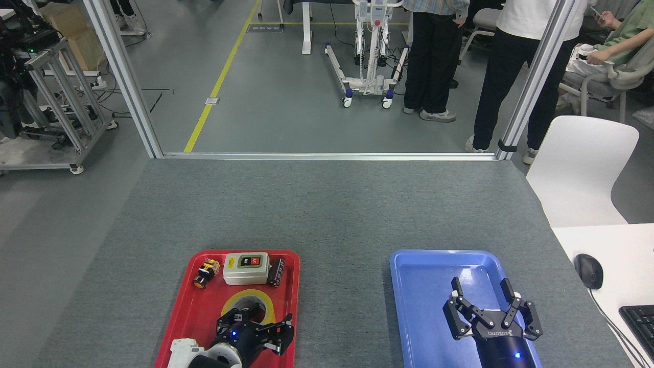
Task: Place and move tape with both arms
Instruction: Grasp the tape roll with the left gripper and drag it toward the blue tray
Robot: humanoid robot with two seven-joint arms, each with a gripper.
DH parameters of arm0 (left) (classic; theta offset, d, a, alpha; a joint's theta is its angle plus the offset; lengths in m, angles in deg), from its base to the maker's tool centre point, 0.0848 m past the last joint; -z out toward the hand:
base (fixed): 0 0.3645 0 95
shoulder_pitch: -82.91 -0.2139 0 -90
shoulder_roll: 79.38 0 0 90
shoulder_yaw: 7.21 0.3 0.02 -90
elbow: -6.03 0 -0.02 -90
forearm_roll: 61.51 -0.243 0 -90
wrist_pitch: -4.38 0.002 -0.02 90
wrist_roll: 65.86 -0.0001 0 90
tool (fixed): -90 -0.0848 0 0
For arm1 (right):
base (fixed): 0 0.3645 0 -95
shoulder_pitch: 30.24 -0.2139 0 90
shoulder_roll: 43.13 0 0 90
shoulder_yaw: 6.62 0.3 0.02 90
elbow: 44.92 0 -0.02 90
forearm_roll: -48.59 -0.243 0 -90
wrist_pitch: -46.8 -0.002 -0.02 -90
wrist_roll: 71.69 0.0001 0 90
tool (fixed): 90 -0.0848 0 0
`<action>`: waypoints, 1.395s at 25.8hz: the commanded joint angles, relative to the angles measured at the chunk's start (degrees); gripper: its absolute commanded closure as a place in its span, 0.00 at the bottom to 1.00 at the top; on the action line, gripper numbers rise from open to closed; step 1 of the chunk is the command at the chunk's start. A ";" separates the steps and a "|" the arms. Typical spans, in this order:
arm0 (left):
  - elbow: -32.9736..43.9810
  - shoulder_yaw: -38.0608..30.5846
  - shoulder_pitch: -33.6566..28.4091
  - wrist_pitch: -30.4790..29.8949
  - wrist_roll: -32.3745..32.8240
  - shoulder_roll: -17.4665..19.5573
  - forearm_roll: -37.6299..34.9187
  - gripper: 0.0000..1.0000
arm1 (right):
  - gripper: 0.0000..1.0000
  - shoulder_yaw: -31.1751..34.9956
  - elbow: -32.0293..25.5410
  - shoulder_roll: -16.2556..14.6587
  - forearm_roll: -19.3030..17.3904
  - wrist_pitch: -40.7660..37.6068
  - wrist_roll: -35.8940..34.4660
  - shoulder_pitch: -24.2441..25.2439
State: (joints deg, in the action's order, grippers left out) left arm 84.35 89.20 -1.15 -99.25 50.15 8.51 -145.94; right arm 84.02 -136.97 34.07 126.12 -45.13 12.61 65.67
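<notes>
The tape [239,297], a yellow roll with a whitish core, lies flat in the red tray [180,306] at the front left. My left gripper [259,318] is low over the roll's near side, angled forward. One finger [238,316] sits at the core and the other [286,326] is outside the roll's right edge. Its fingertips are hidden, so I cannot tell whether they grip the tape. My right gripper [480,289] hovers open over the blue tray [416,286] with nothing between its fingers.
The red tray also holds a grey switch box [246,268], a small yellow-and-black part [205,272], a black part [277,271] and a white piece [179,350]. A white chair [580,168], mouse [588,271] and keyboard [638,322] are at right. People stand beyond the table.
</notes>
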 commanded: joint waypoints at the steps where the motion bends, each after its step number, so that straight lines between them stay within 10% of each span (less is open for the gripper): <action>1: 0.43 0.00 -0.22 -0.60 0.00 0.00 0.32 0.47 | 0.01 0.06 0.12 -0.11 0.00 -0.09 -0.19 0.25; 3: 1.22 0.00 -0.40 -2.45 0.00 0.00 0.50 0.77 | 0.01 0.06 0.12 -0.11 0.00 -0.09 -0.19 0.60; 7: 2.28 0.00 -0.48 -4.12 0.00 0.00 0.67 1.00 | 0.01 0.15 0.21 -0.11 0.00 -0.09 -0.19 0.69; 22: 15.64 0.00 -0.75 -9.83 -0.08 2.20 1.11 1.00 | 0.01 0.59 0.21 -0.03 0.00 -0.62 -0.28 1.04; 36: 4.48 16.79 3.29 -9.13 0.00 -0.70 -2.76 1.00 | 0.01 0.59 0.12 0.06 0.00 -2.02 -0.19 0.95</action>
State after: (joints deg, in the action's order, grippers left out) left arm 91.42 103.82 1.41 -108.52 50.16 8.82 -147.53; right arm 84.54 -136.83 34.19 126.11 -46.55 12.37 66.70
